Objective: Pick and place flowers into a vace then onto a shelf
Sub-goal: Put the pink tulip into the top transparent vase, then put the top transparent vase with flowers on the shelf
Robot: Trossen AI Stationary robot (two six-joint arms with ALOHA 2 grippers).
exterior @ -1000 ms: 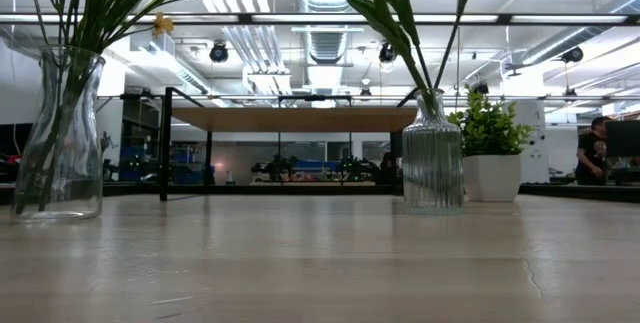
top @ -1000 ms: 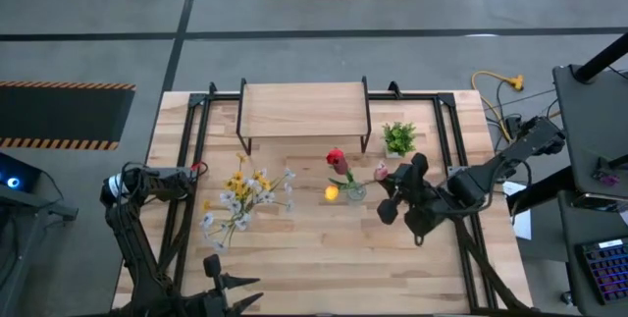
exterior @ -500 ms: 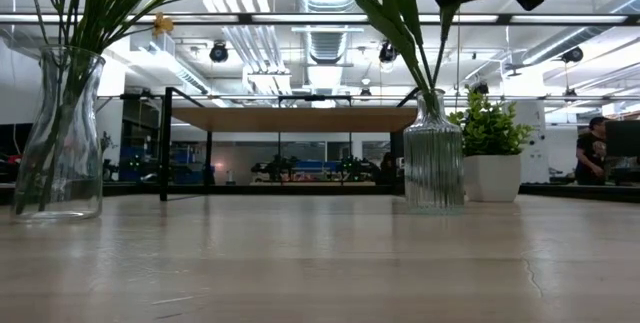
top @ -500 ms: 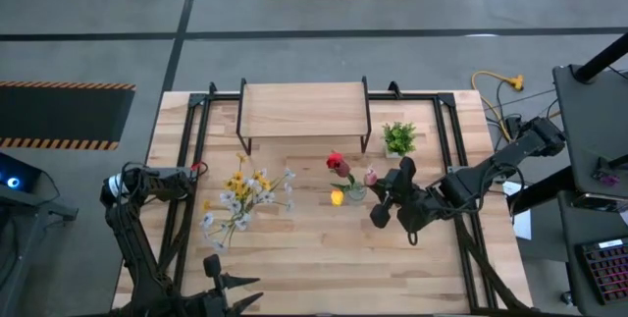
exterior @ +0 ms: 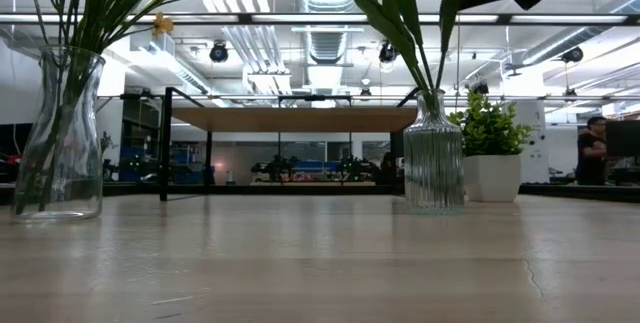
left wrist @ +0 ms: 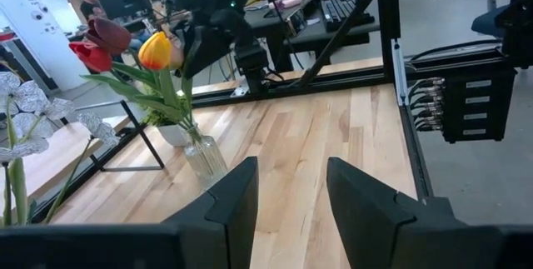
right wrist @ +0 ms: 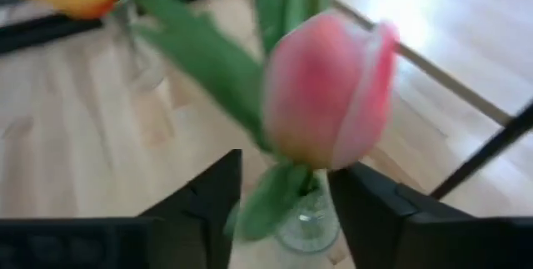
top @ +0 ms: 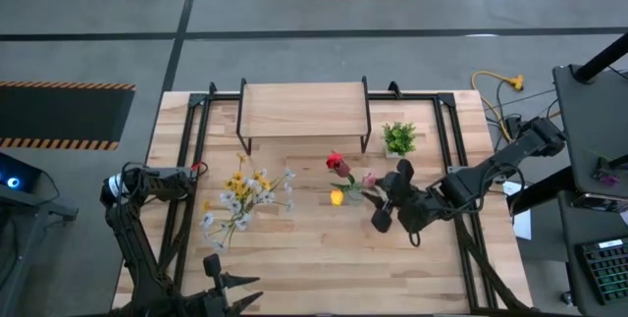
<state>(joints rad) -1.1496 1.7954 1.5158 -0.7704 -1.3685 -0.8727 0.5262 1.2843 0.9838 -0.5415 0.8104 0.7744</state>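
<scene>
A ribbed glass vase (top: 353,195) stands mid-table and holds a red tulip (top: 336,161) and an orange-yellow one (top: 337,196). A pink tulip (right wrist: 329,102) rises above the vase's mouth (right wrist: 304,223), and its green stem (exterior: 445,38) runs down to the neck. My right gripper (right wrist: 287,167) is open just right of the vase, one finger on each side of that stem below the head. The shelf (top: 304,109) stands at the far side. My left gripper (top: 240,292) waits open at the near left edge. My right gripper comes in slanting downward from the table's right, its fingers (right wrist: 212,198) astride the pink tulip's stem and leaf (right wrist: 271,202) just under the head. I cannot tell whether either finger touches the leaf.
A clear vase (exterior: 60,133) with white and yellow blossoms (top: 240,199) stands left of the ribbed vase. A small potted plant (top: 398,138) sits right of the shelf's legs. Black frame rails (top: 196,150) run along the table's left and right sides.
My right gripper has gone toward the table's left and down with the pink tulip. The flower's head now stands close above the ribbed vase beside the other tulips, where a second ago it was farther right and higher.
</scene>
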